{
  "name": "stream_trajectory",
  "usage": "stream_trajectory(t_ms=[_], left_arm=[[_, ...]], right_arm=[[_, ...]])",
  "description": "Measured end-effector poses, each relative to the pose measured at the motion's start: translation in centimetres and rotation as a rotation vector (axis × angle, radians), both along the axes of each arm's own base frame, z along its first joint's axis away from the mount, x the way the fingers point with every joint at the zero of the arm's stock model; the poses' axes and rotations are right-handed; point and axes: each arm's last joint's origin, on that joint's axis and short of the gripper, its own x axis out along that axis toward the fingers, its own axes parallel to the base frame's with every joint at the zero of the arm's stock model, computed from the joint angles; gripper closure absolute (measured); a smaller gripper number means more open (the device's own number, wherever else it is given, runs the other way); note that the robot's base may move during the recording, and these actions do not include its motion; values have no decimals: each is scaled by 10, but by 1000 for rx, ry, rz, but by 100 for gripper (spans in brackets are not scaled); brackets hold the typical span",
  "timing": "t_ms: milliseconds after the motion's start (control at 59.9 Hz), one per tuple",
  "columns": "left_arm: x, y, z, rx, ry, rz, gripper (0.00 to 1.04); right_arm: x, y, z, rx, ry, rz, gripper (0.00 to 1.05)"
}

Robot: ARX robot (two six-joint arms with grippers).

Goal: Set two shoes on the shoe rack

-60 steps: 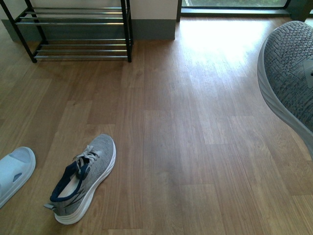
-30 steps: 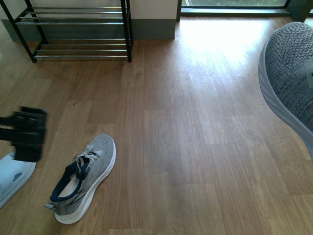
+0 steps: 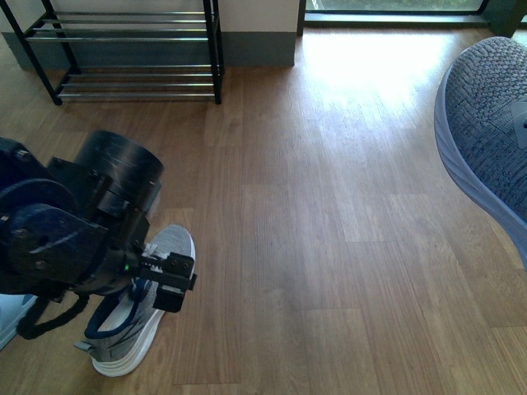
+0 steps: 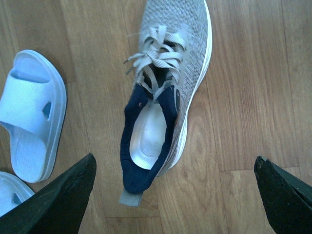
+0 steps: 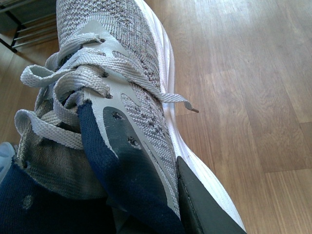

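Spread wide, the left tool (image 4: pixel 174 163) hangs over the wooden floor (image 3: pixel 329 247) and holds nothing. Its two black fingers (image 4: pixel 63 195) stand far apart, one on each side of the heel end of the first grey sneaker (image 4: pixel 180 63), and they do not touch it. This sneaker lies flat on its white sole right under the tool, with its laces on top and its dark blue inside showing. Just beside it lies a light blue slipper (image 4: pixel 31 117), and the tip of another slipper (image 4: pixel 7 195) peeks in near that one.

The right tool (image 5: pixel 161 219) grips the second grey sneaker (image 5: pixel 122 58) by its side, near the hole for the foot. One black pad (image 5: pixel 200 204) presses on the outside. This sneaker is up off the floor, at the far right of the front view.

The shoe rack (image 3: pixel 132 37) stands against the wall at the far left. Both sneakers are well apart from it.
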Motion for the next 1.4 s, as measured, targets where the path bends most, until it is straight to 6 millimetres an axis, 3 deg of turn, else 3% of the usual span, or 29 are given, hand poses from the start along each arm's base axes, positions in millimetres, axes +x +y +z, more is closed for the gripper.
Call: stream_trajectory(t_ms=[317, 567, 751, 1402], left_arm=[[3, -11, -60, 70, 124, -10, 9], [5, -20, -83, 96, 160, -13, 9], [6, -21, -90, 110, 173, -12, 9], [17, -11, -87, 202, 167, -99, 9]], right_arm=[[0, 0, 0, 0, 0, 0, 103], [0, 0, 0, 0, 0, 0, 103], [0, 0, 0, 0, 0, 0, 103], [0, 0, 0, 0, 0, 0, 103]])
